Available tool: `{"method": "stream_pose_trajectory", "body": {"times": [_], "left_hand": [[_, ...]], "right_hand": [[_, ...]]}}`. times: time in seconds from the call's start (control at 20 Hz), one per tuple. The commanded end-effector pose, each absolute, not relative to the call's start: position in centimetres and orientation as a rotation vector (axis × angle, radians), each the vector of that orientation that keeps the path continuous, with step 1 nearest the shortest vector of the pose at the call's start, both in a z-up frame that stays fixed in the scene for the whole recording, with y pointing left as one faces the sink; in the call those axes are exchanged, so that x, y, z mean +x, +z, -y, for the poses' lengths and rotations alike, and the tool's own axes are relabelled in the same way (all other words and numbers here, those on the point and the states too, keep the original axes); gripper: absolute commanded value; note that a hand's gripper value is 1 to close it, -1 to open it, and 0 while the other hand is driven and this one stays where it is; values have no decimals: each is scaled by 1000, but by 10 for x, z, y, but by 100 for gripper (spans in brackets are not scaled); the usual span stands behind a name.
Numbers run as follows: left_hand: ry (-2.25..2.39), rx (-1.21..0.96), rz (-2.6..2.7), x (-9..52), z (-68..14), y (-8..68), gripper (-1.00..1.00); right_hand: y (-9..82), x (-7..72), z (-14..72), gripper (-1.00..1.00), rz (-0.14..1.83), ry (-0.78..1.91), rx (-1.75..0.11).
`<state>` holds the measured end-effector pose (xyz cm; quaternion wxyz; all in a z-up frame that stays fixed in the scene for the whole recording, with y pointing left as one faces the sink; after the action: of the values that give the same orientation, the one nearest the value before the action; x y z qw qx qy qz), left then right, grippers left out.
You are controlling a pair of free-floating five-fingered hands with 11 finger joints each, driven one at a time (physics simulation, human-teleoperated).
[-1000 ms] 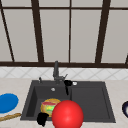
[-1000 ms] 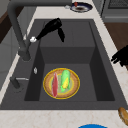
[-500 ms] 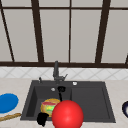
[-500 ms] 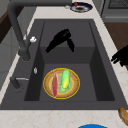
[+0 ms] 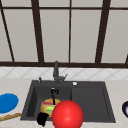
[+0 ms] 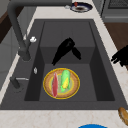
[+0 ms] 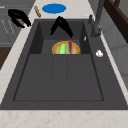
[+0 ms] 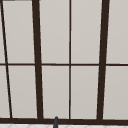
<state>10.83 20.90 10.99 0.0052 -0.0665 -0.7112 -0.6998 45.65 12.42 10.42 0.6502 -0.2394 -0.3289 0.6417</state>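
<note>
A yellow-rimmed plate (image 6: 45,83) lies on the floor of the dark sink's left basin, carrying a green vegetable (image 6: 65,79) and a red one (image 6: 55,85). My right hand (image 6: 66,48) hangs in the basin just above the plate (image 7: 53,50), open, with straight fingers pointing down at it and holding nothing. In the front view that right hand (image 5: 53,93) shows right behind the plate (image 5: 43,107). My left hand (image 5: 42,118) hovers idle over the front edge of the counter, open and empty; in the side views the left hand (image 6: 121,56) (image 7: 18,16) is well apart from the plate.
A big red ball (image 5: 67,115) hides the front middle of the sink. The faucet (image 5: 56,71) stands behind the basin. Left of the sink lie a blue plate (image 5: 7,102) and a brown stick (image 5: 10,117). A dark bowl (image 5: 125,108) sits at the right.
My right hand has come down into the basin, closer to the plate. The left hand and the plate have stayed put.
</note>
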Motion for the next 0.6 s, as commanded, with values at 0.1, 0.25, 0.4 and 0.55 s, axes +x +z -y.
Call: {"method": "stream_pose_trajectory", "body": {"times": [0.1,0.25,0.4,0.55], "left_hand": [[-2191,-208,2227,108,-209,110,0],[-2191,-208,2227,108,-209,110,0],[-2191,-208,2227,108,-209,110,0],[-2191,-208,2227,108,-209,110,0]], "right_hand": [[78,421,-145,-100,697,1467,-488],[64,419,-146,-100,687,1467,-465],[39,423,-146,-100,702,1469,-453],[15,421,-146,-100,703,1480,-450]]}}
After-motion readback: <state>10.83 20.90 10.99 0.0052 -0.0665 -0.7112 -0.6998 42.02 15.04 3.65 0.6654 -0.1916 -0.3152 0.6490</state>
